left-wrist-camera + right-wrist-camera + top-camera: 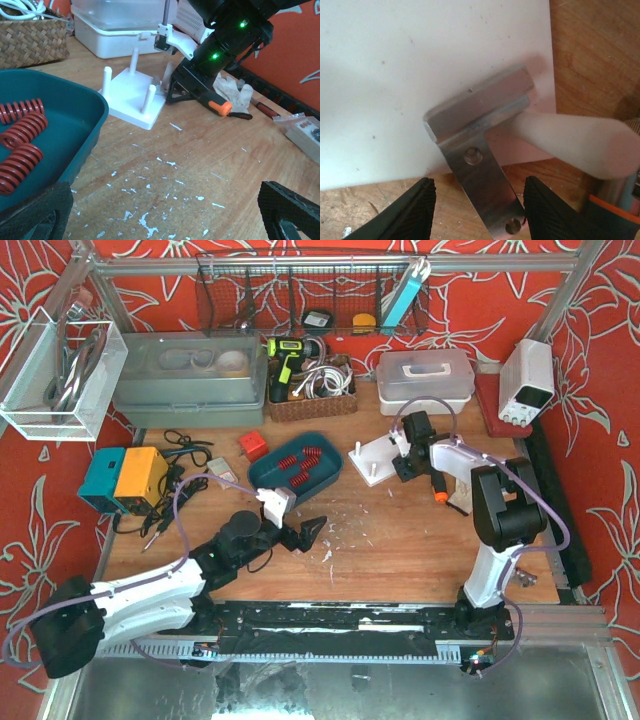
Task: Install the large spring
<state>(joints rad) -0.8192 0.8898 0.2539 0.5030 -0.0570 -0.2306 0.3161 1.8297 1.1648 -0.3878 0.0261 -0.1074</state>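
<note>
Several red springs (pixel 298 464) lie in a teal tray (pixel 262 472); three of them show in the left wrist view (pixel 19 145). A white base with upright pegs (pixel 376 457) stands right of the tray, seen also in the left wrist view (pixel 132 93). My left gripper (pixel 300 533) is open and empty, low over the bare wood in front of the tray (pixel 165 220). My right gripper (pixel 405 468) is open at the base's near right edge. In the right wrist view (pixel 477 210) its jaws stand either side of a metal bracket (pixel 475 125) beside a white peg (pixel 570 142).
An orange-handled tool (pixel 438 490) and a crumpled cloth (pixel 232 90) lie right of the base. A wicker basket (pixel 312 390), a white lidded box (pixel 425 380) and a power supply (pixel 526 380) stand behind. A red box (pixel 252 446) and cables (pixel 185 455) lie left of the tray.
</note>
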